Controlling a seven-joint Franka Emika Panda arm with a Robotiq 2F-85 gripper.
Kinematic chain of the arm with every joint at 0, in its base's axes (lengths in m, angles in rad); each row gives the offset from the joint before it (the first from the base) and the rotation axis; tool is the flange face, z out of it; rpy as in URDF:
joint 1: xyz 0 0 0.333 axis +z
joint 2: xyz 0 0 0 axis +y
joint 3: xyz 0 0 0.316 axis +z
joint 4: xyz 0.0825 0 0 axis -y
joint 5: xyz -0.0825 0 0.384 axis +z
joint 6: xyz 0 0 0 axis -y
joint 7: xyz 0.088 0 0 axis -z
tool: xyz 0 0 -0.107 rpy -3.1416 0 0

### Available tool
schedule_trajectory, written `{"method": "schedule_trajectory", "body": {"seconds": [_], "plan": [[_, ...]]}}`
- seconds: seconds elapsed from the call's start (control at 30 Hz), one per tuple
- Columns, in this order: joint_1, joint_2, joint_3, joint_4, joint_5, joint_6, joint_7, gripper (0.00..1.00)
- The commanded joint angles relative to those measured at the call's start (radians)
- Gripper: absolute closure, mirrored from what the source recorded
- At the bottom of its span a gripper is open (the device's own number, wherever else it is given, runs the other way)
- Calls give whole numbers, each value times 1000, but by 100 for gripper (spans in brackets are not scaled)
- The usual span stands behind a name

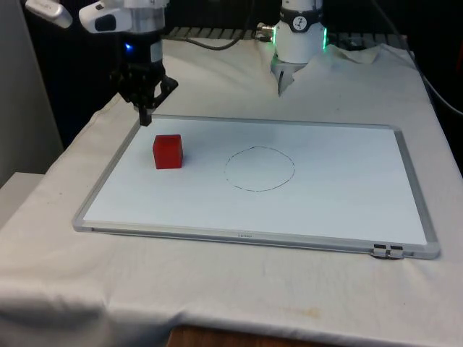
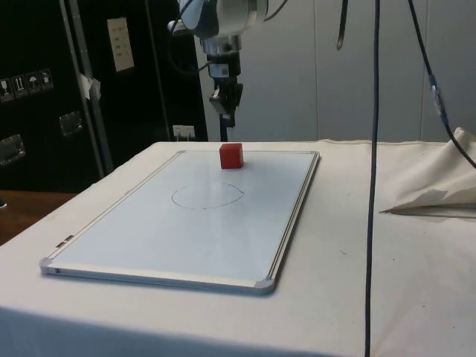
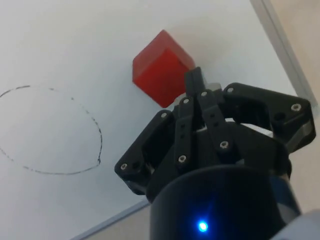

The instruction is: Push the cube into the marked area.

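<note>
No text, label, brand or number can be read. The whiteboard carries only a hand-drawn circle, and small marks on its near frame and signs on the dark cabinets are too small to tell.

Red cube in front of closed end effector, beside drawn circle.

White arm carries a black pincer with silver screws on 2 linkages.

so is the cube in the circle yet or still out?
Out. The red cube sits flat on the whiteboard, clear of the drawn circle, toward the front view's left. The shut pincer hovers beyond it, not touching.
</note>
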Motion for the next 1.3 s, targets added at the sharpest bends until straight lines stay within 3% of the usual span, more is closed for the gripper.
{"method": "schedule_trajectory", "body": {"seconds": [0.0,0.17,0.2,0.23,0.3,0.5,0.53,0.57,0.6,0.8,0.87,0.9,1.13,1.17,1.27], "plan": [[-8,11,3,4,7,21,-6,100],[-15,34,0,8,11,56,-8,100],[-6,26,-7,2,2,44,0,100],[-18,39,0,8,12,65,-9,100],[-22,55,-2,8,15,86,-9,100],[-29,101,-1,9,39,134,-7,100],[-19,94,-11,3,30,123,-1,100],[-29,109,0,9,45,141,-5,100],[-29,117,1,10,53,146,-4,100],[-26,160,4,12,99,171,-3,100],[-18,171,-4,11,112,167,-1,100],[-24,170,6,13,124,171,-5,100],[-8,138,-1,-29,165,162,-16,100],[-10,159,-4,-12,158,162,-7,100],[-4,117,2,-51,168,158,-15,100]]}}
